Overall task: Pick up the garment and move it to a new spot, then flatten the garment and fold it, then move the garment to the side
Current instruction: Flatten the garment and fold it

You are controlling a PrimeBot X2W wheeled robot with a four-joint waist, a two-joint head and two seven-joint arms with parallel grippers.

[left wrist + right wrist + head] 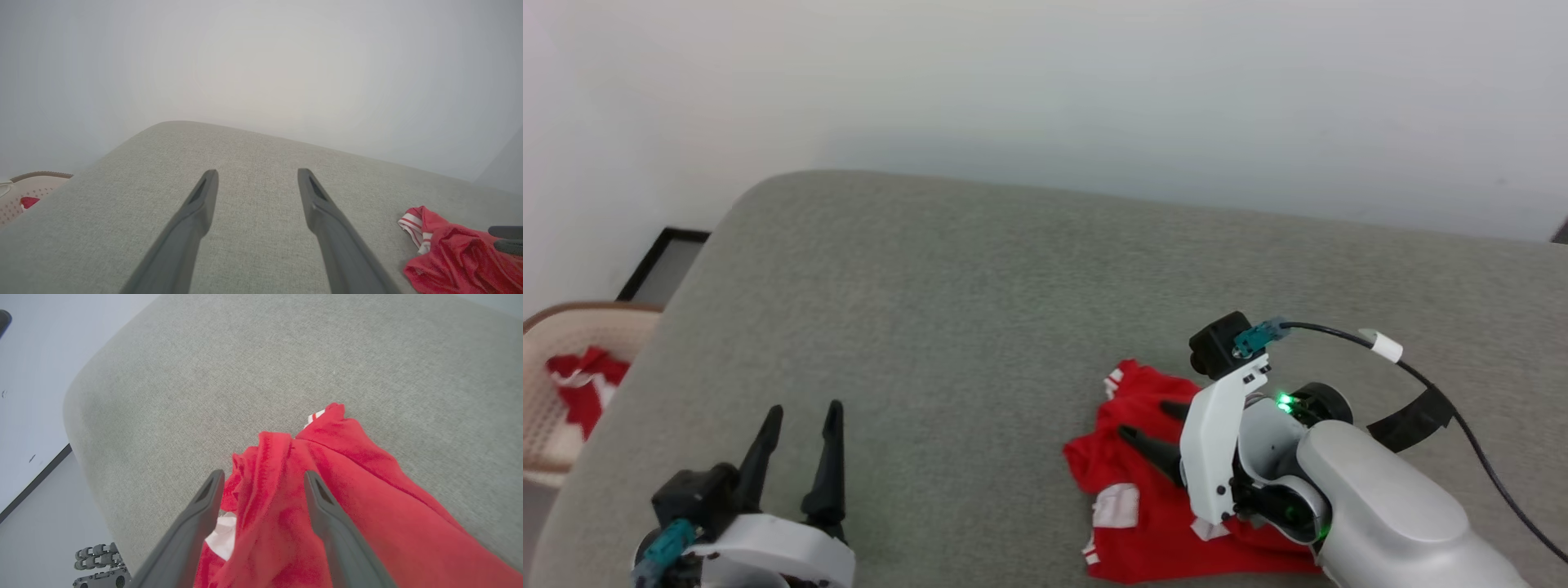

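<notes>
I see my right fingers (327,518) released astride a fold of the jersey (367,490), my left fingers (198,212) spread empty, jersey at their three o'clock.

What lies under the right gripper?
The crumpled red jersey lies on the grey cushion, the right gripper's open fingers either side of a fold. The folds hide its front and the cushion beneath.
</notes>
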